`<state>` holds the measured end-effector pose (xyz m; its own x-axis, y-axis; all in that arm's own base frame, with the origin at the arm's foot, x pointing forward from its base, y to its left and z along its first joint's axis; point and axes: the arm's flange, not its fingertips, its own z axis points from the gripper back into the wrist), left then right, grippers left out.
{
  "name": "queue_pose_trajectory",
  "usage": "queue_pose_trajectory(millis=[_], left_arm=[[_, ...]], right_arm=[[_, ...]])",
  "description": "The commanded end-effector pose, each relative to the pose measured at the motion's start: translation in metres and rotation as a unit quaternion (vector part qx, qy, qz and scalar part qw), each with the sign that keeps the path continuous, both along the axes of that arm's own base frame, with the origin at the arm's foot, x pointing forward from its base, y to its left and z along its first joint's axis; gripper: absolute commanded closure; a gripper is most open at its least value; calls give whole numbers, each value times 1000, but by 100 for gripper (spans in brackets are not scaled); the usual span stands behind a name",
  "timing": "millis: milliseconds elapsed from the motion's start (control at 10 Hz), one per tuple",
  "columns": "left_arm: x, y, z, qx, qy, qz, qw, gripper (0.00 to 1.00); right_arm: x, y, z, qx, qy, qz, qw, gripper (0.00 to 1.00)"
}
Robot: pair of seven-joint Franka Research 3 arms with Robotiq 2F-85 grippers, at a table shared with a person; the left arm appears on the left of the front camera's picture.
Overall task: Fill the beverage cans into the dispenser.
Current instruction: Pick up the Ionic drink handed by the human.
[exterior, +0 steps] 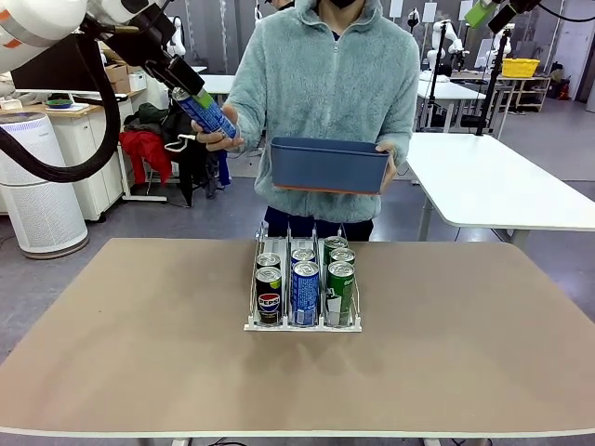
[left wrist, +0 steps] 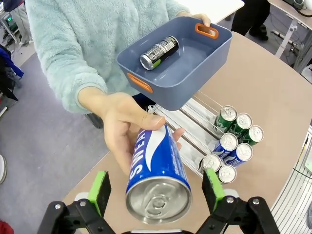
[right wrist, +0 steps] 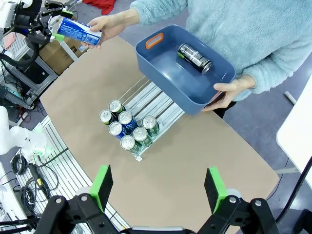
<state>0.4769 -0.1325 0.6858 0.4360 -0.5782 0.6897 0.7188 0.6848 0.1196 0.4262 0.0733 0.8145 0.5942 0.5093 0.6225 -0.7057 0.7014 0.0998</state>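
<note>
Beverage cans [exterior: 305, 290], slim aluminium ones with silver tops, are stood 7 strong in the low clear three-lane dispenser [exterior: 302, 327] on the tan table [exterior: 465, 353]. 2 black Pepsi cans [exterior: 269, 299] are set in its left lane, 2 blue cans [exterior: 303, 257] in its middle lane and 3 green cans [exterior: 340, 293] in its right lane, all packed at its near end.

Above the dispenser and to its left, 1 more slim blue can [left wrist: 156, 170] is held out tilted in the person's hand [left wrist: 119, 122], its silver top turned toward the left gripper [left wrist: 157, 190]. That gripper's jaws are spread wide, with 1 green pad at each side of the can and a gap seen on both sides; nothing is gripped.

Above the dispenser's far end, a dark blue rectangular plastic bin [exterior: 330, 167] with orange handles is carried in the person's other hand [right wrist: 229, 90], and 1 black can [left wrist: 159, 52] is laid on its side inside. High above the dispenser and to its right, the right gripper [right wrist: 158, 190] is held with fingers fully apart and empty.
</note>
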Motion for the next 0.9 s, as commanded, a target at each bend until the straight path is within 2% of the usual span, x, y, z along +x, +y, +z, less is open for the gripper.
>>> queue_pose_trajectory(millis=[0,500,600,800], left_arm=[[4,1,-13,-9,-9,-4,1000,0],[4,-1,-21,-21,-17,0,1000,0],[8,-5,-18,-7,2,6,1000,0],[8,-5,-18,-7,2,6,1000,0]], right_arm=[[-2,0,0,2,0,2,1000,0],[-2,0,0,2,0,2,1000,0],[-2,0,0,2,0,2,1000,0],[-2,0,0,2,0,2,1000,0]])
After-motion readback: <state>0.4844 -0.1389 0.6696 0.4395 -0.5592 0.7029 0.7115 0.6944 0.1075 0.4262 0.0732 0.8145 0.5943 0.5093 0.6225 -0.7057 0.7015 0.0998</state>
